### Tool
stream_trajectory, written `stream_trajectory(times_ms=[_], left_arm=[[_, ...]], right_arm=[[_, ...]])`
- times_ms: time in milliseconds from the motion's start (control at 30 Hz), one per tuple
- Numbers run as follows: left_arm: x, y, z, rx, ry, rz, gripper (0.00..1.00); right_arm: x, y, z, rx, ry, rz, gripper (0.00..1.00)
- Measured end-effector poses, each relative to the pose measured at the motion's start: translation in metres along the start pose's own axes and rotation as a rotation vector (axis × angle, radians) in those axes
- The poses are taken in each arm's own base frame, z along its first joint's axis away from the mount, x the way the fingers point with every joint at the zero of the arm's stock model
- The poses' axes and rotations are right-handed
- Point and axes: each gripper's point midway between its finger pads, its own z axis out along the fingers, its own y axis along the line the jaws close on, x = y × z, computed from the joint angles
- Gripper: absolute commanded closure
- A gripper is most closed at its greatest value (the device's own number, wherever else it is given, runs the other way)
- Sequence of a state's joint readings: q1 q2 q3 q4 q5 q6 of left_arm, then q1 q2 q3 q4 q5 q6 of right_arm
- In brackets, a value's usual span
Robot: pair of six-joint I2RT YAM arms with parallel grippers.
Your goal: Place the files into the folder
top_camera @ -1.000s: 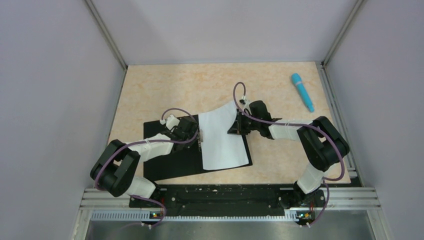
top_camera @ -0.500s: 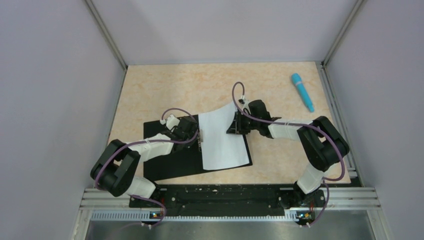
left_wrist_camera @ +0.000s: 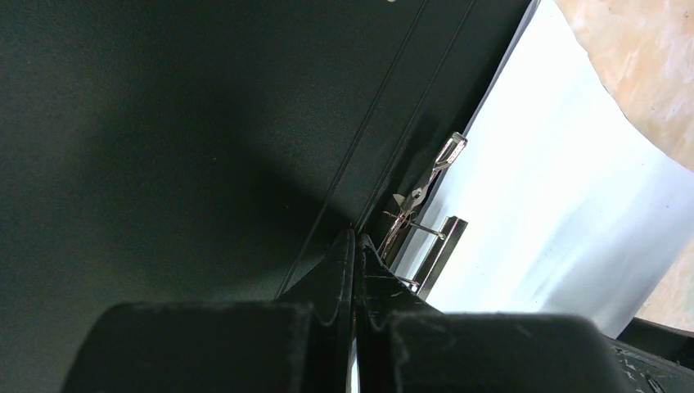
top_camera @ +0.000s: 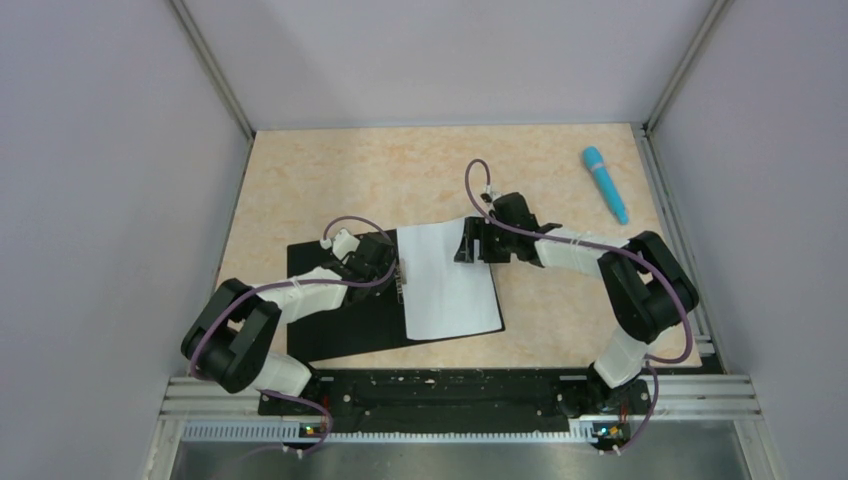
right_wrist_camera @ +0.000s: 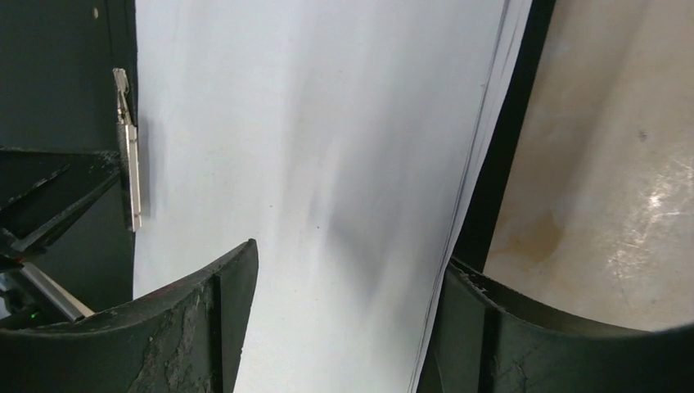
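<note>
Right end effector: released. Its jaws stand wide apart with nothing clamped between them. It hangs over the right-hand edge of the files; whether either finger touches the paper cannot be told.

Left end effector: clenched, jaws pressed together with nothing visible between them. The tips sit at the fold line of the folder, just beside the metal clip. Contact with the black lining cannot be confirmed.

Files: white sheets lying flat on the right half of the open folder, left edge against the clip. In the right wrist view the sheet edges are slightly fanned along the right side, and a narrow black strip of folder shows beyond them.

Folder: open, black inside facing up, lying on the counter near the arm bases. The left arm reaches across its left half.

Other item: a blue pen-shaped object lies on the counter at the far right, well apart from the folder.
</note>
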State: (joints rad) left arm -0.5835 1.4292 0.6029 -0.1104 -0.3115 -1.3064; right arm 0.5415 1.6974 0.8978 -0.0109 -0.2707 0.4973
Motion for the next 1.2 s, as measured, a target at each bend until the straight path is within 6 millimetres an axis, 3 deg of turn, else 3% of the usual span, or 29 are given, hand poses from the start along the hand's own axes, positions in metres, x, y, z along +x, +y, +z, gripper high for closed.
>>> stream_trajectory(times_ms=[433, 1033, 1200], left_arm=[[0.000, 0.000, 0.000, 0.000, 0.000, 0.001, 1.00], [-0.001, 0.001, 0.000, -0.002, 0.000, 0.036, 1.00], [-0.004, 0.005, -0.003, -0.031, -0.004, 0.107, 0.77]], right_arm=[[-0.017, -0.004, -0.002, 0.065, -0.010, -0.029, 0.26], [-0.017, -0.023, 0.003, 0.150, 0.003, -0.031, 0.22], [-0.022, -0.034, -0.002, 0.191, 0.003, -0.025, 0.22]])
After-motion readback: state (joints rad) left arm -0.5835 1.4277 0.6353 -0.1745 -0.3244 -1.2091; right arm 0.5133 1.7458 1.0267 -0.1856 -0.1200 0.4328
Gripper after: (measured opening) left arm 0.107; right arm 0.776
